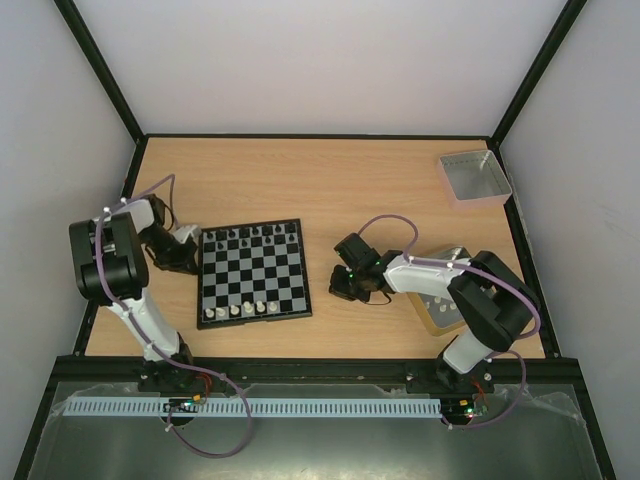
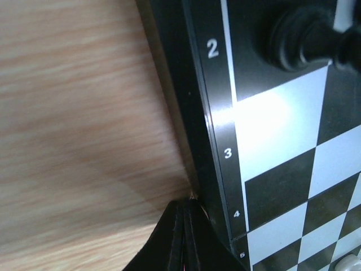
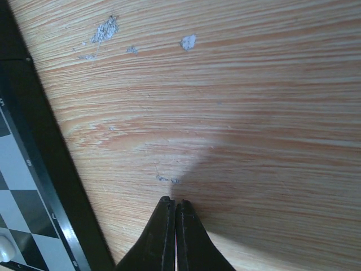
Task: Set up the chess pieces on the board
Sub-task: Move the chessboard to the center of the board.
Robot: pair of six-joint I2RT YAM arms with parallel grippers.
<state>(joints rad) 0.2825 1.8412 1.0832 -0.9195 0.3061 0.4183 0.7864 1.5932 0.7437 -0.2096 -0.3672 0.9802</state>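
Note:
The board (image 1: 255, 275) lies on the table between my two arms. Black chess pieces (image 1: 250, 234) stand along its far row and cream-white ones (image 1: 240, 310) along part of its near row. My left gripper (image 1: 193, 263) is shut and empty, and its tips (image 2: 186, 204) touch the board's black rim (image 2: 217, 113) beside the numbers 3 and 4. A black piece (image 2: 293, 39) stands on a square near the number 2. My right gripper (image 1: 345, 286) is shut and empty, low over bare wood (image 3: 174, 202) to the right of the board's rim (image 3: 39, 141).
A tan-rimmed grey tray (image 1: 440, 308) lies under my right arm. A clear grey square bin (image 1: 474, 177) stands at the far right corner. White scuffs (image 3: 104, 28) mark the wood. A cream-white piece (image 3: 4, 248) shows at the right wrist view's left edge.

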